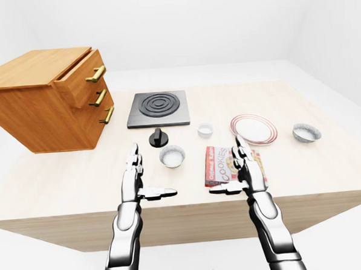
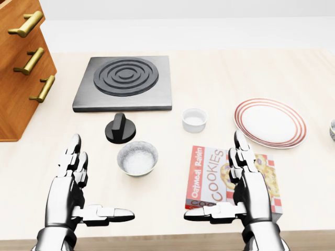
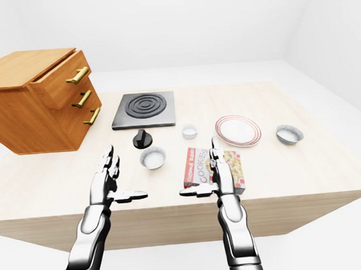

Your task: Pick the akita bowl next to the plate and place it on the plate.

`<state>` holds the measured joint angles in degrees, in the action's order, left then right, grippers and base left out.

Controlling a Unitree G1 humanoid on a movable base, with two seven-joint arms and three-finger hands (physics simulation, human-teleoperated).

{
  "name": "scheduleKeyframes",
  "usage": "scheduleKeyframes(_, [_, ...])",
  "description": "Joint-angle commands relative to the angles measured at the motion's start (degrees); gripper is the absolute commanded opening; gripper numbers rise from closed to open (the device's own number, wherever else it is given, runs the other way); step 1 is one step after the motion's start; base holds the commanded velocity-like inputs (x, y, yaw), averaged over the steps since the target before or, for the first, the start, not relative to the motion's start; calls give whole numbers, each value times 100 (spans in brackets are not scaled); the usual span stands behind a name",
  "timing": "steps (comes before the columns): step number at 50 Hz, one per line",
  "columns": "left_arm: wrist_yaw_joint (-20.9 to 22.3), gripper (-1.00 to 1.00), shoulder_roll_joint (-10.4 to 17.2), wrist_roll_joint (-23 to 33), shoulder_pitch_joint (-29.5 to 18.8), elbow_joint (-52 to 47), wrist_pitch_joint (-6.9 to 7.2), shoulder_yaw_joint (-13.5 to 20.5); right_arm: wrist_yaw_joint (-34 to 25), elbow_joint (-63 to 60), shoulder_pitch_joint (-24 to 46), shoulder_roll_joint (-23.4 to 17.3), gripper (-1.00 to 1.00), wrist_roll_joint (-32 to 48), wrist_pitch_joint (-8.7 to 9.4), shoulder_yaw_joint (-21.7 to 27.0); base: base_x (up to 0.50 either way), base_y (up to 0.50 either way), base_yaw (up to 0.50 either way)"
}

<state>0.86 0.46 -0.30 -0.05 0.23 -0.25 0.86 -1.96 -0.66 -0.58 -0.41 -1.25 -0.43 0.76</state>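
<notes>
Bowl (image 1: 306, 132): just right of the plate (image 2: 269, 122).
My left hand (image 2: 70, 189): open, well left of the plate.
My right hand (image 2: 249, 189): open, over the box (image 2: 208, 178), near the plate.

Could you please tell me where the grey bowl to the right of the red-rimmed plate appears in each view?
Left-eye view: grey bowl at right, mid-height, just right of the plate.
Head view: only a sliver at the right edge, mid-height.
Right-eye view: right of centre, mid-height.
Shared landmark: the red-rimmed plate, immediately to its left in all three.
</notes>
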Motion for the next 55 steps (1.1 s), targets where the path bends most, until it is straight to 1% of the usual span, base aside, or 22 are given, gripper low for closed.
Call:
scheduleKeyframes(1, [135, 100, 75, -30, -10, 62, -76, 138, -345, -179, -120, -58, 100, -229, -51, 127, 0, 0, 0])
scheduleKeyframes(4, [137, 100, 76, -25, -16, 98, -108, 142, -341, -91, -104, -58, 100, -205, -136, 132, 0, 0, 0])
scheduleKeyframes(6, [129, 100, 71, -12, 12, -35, -7, 126, -348, -46, -97, -59, 100, -209, -168, 136, 0, 0, 0])
scheduleKeyframes(7, [132, 100, 71, -15, 12, -40, -4, 128, -344, -47, -98, -59, 100, -204, -173, 136, 0, 0, 0])
scheduleKeyframes(8, [139, 100, 74, -17, -2, 58, -89, 138, -344, -60, -102, -60, 100, -205, -163, 136, 0, 0, 0])
scheduleKeyframes(12, [138, 100, 74, -10, -1, 47, -82, 136, -335, -43, -97, -61, 100, -194, -178, 140, 0, 0, 0])
scheduleKeyframes(18, [135, 100, 70, 3, 10, 31, -81, 128, -328, -133, -115, -61, 100, -200, -105, 142, 0, 0, 0])
scheduleKeyframes(19, [133, 100, 70, 13, 18, 3, -68, 123, -355, -199, -125, -54, 100, -272, -16, 151, 0, 0, 0])
scheduleKeyframes(21, [132, 100, 68, 19, 25, -33, -39, 120, -371, -216, -129, -55, 100, -306, 1, 159, 0, 0, 0])
scheduleKeyframes(23, [140, 100, 72, 16, 11, 37, -97, 130, -384, -253, -129, -56, 100, -338, 62, 160, 0, 0, 0])
scheduleKeyframes(25, [137, 100, 70, 21, 11, 28, -88, 126, -395, -223, -118, -56, 100, -362, 74, 166, 0, -11, 0])
scheduleKeyframes(28, [139, 100, 71, 23, 9, 52, -113, 128, -411, -320, -137, -56, 100, -401, 129, 165, -1, -39, 0])
scheduleKeyframes(32, [136, 100, 64, 25, 33, -42, -50, 116, -430, -307, -131, -58, 100, -417, 137, 162, -3, -48, 0])
scheduleKeyframes(33, [143, 100, 70, 20, 14, 37, -114, 127, -432, -292, -130, -59, 100, -410, 117, 162, -4, -50, 0])
scheduleKeyframes(37, [136, 100, 67, 27, 20, -27, -58, 119, -428, -317, -131, -61, 100, -410, 144, 167, -4, -50, 0])
scheduleKeyframes(38, [138, 100, 68, 26, 10, 22, -97, 123, -427, -326, -125, -62, 100, -414, 162, 170, -4, -50, 0])
scheduleKeyframes(44, [135, 100, 65, 48, 18, 31, -119, 109, -435, -232, -107, -67, 100, -389, 98, 174, -3, -44, 0])
scheduleKeyframes(47, [137, 100, 71, 47, -4, 86, -155, 119, -433, -264, -107, -68, 100, -401, 139, 180, -2, -37, 0])
scheduleKeyframes(49, [129, 100, 64, 53, 15, 4, -93, 107, -439, -241, -102, -71, 100, -400, 120, 183, -2, -37, 0])
scheduleKeyframes(51, [134, 100, 68, 53, 2, 85, -163, 115, -441, -239, -104, -70, 100, -405, 118, 186, -2, -37, 0])
scheduleKeyframes(54, [129, 100, 63, 58, 23, -3, -95, 104, -440, -160, -73, -74, 100, -400, 71, 199, -2, -36, 0])
scheduleKeyframes(55, [134, 100, 67, 55, 5, 74, -157, 112, -437, -166, -75, -75, 100, -397, 78, 198, -1, -32, 0])
